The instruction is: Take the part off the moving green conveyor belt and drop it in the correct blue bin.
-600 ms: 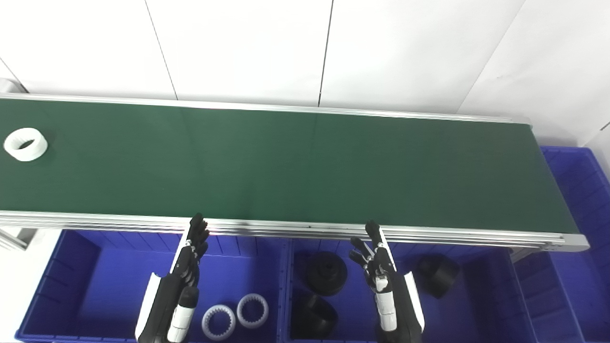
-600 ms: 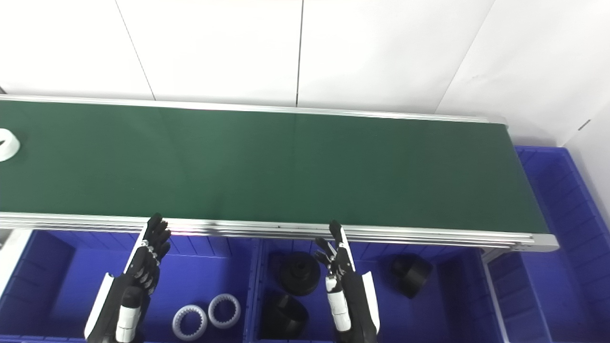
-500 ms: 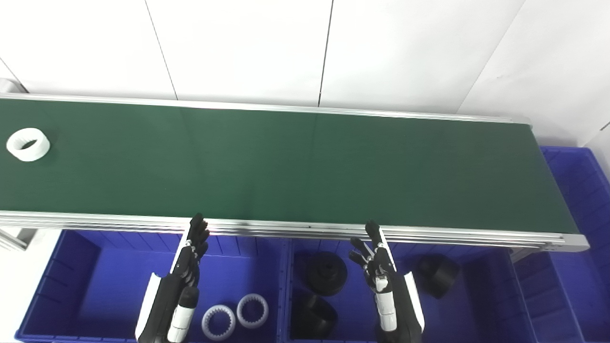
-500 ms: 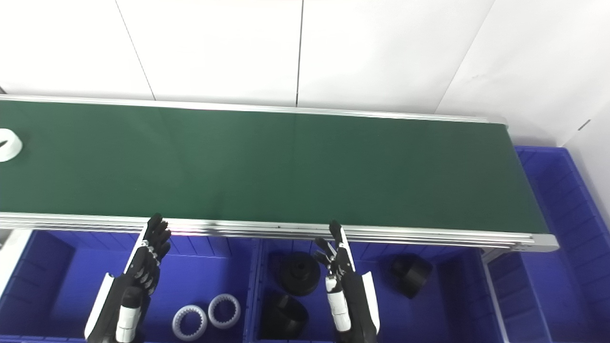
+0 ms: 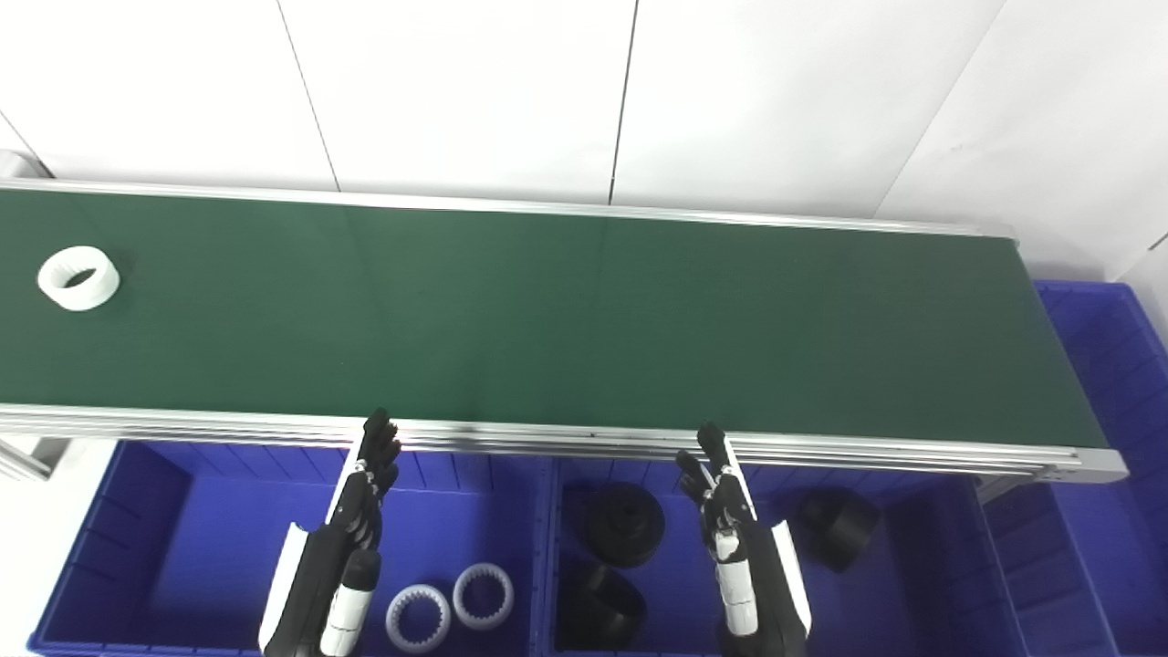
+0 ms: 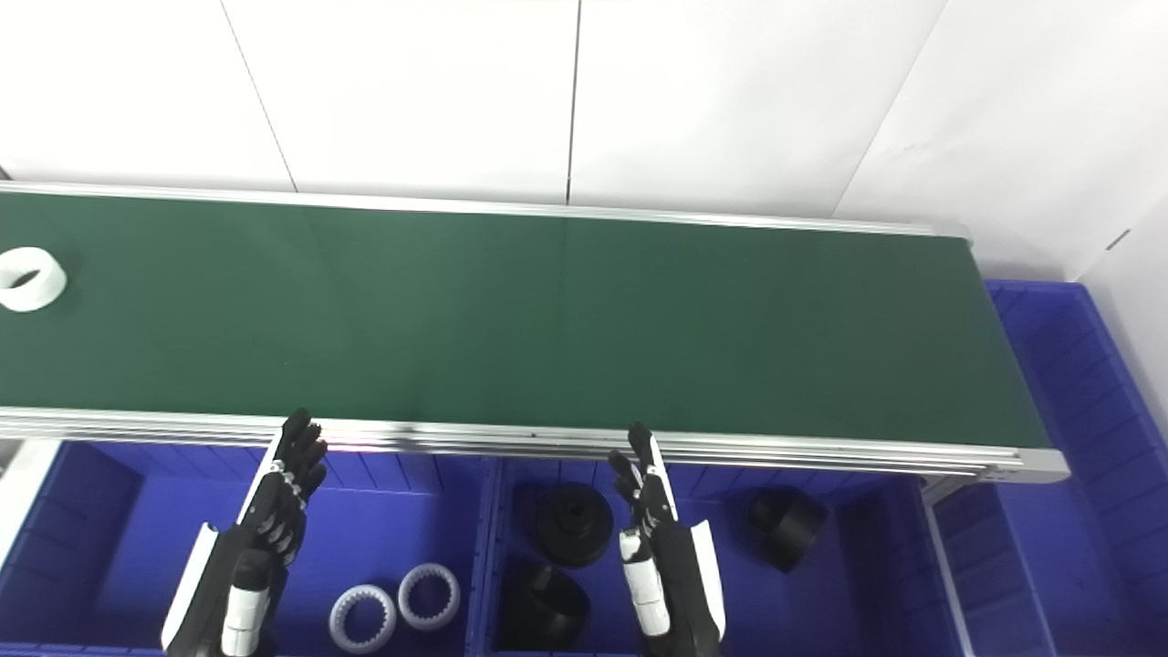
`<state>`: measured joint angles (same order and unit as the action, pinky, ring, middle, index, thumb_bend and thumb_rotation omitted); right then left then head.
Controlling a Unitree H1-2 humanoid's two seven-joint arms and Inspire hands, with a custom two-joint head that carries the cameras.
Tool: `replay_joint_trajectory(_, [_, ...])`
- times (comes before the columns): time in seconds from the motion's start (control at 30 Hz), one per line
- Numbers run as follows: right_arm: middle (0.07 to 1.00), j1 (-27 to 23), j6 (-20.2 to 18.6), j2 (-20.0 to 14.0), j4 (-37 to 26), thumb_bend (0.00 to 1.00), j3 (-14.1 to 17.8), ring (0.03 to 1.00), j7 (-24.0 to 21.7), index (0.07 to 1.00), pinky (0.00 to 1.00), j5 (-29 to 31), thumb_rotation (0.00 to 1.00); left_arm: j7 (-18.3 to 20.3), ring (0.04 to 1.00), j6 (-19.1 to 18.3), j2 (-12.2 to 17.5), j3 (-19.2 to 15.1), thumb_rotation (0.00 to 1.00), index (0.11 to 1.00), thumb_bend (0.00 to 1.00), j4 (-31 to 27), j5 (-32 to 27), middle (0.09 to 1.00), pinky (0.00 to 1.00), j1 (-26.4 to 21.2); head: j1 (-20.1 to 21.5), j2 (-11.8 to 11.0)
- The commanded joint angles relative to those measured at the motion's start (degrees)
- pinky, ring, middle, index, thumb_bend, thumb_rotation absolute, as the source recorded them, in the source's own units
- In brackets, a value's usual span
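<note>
A white ring part (image 5: 78, 278) lies on the green conveyor belt (image 5: 566, 319) at its far left; it also shows in the right eye view (image 6: 30, 279). My left hand (image 5: 365, 493) is open and empty, held over the left blue bin (image 5: 164, 511) just below the belt's near rail. My right hand (image 5: 721, 511) is open and empty over the middle blue bin (image 5: 912, 566). Both hands are far from the ring.
The left bin holds two white toothed rings (image 5: 452, 607). The middle bin holds three black round parts (image 5: 625, 523). Another blue bin (image 5: 1109, 365) stands past the belt's right end. A white wall stands behind the belt.
The white ring has ridden the belt to the right. My right hand's fingers have drawn a little closer together. My left hand has not moved.
</note>
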<state>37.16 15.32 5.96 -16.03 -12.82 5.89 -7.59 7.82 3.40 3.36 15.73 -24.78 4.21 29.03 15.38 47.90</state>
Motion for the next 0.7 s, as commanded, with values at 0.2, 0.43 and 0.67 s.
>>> replay_joint_trajectory(0.2, [1.0,-0.12,3.49,0.64,-0.96,0.84,0.08,0.996,0.85,0.992,1.0,-2.41,1.0,0.27,1.0,0.79,0.39,0.24,1.0,1.0,0.9,-0.91,0.34,1.0,1.0,-0.22,-0.03,0.05])
replay_joint_trajectory(0.43, [1.0,-0.16,3.07,0.48,-1.01,0.86,0.14,1.0,0.64,0.99,1.0,-2.77,1.0,0.29,1.0,0.91,0.4,0.25,1.0,1.0,0.9,-0.75,0.15,1.0,1.0,-0.26,-0.06,-0.01])
replay_joint_trajectory(0.67, [1.0,-0.11,3.21,0.2,-0.8,0.86,0.3,1.0,0.36,0.989,1.0,-1.46,1.0,0.23,1.0,1.45,0.14,0.68,1.0,1.0,0.89,-0.4,0.23,1.0,1.0,-0.18,-1.29,-0.73])
